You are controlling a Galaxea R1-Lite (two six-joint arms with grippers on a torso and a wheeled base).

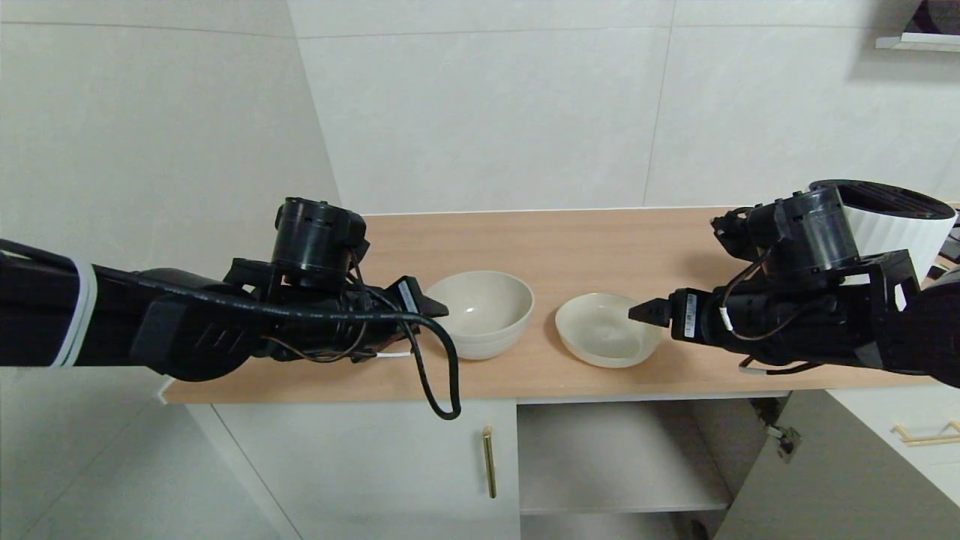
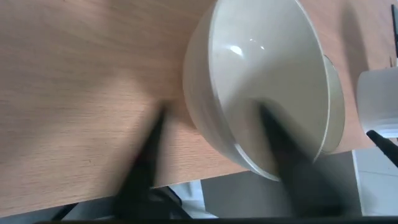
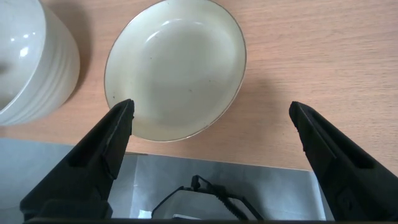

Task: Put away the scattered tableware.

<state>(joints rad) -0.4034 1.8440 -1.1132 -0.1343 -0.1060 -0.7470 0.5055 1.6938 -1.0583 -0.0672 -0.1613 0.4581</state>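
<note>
Two cream pieces sit on the wooden counter [image 1: 570, 240]: a deep bowl [image 1: 484, 311] and, to its right, a shallow dish [image 1: 604, 330]. My left gripper [image 1: 433, 306] is at the bowl's left rim. In the left wrist view it is open [image 2: 214, 165], with one finger on the counter side and the other across the inside of the bowl [image 2: 261, 81]. My right gripper [image 1: 643, 311] hovers at the dish's right rim. Its fingers are spread wide [image 3: 217, 158], nothing is held, and the dish [image 3: 174, 68] lies just ahead near one fingertip [image 3: 121, 118].
A white ribbed container [image 1: 892, 217] stands at the counter's far right, behind my right arm. Below the counter an open cabinet shows a bare shelf [image 1: 615, 457], with its door [image 1: 817, 480] swung out to the right. A closed door with a gold handle [image 1: 489, 461] is to the left.
</note>
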